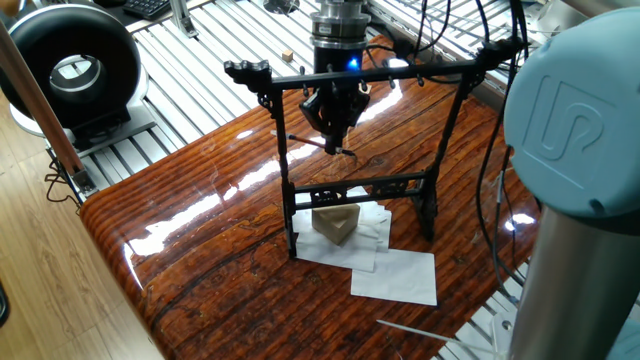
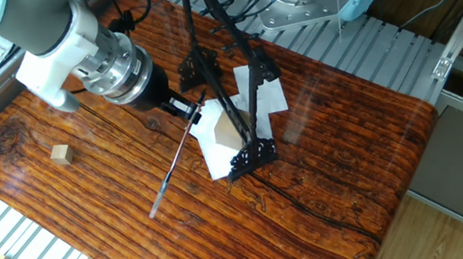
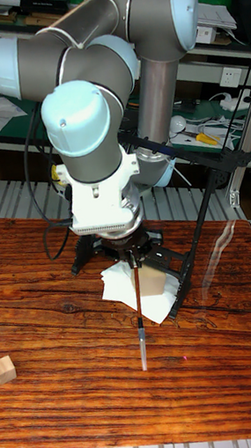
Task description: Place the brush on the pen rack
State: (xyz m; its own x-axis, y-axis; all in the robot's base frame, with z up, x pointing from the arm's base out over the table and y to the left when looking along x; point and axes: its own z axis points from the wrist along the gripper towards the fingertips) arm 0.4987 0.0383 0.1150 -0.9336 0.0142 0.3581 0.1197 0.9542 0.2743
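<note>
Your gripper (image 2: 194, 114) is clenched on the brush (image 2: 173, 163), pinching it at its upper end, so the thin shaft hangs out from the fingers at a slant with its pale lower tip over the wooden table (image 2: 90, 222); in the tall fixed view the brush (image 3: 140, 315) points almost straight down the picture from the gripper (image 3: 136, 267), but its tip is well above the tabletop. From one fixed view your gripper (image 1: 340, 150) sits behind the pen rack (image 1: 350, 75), just below its top crossbar and between the two uprights, and the brush itself is barely visible there. The pen rack (image 2: 237, 101) stands upright on the table with white paper sheets (image 2: 268, 97) between its feet, and a pale triangular block (image 2: 227, 132) rests on that paper between the feet. Well apart, near the table's edge, you have a small wooden cube (image 2: 60, 154), which also shows in the tall fixed view (image 3: 4, 368)
</note>
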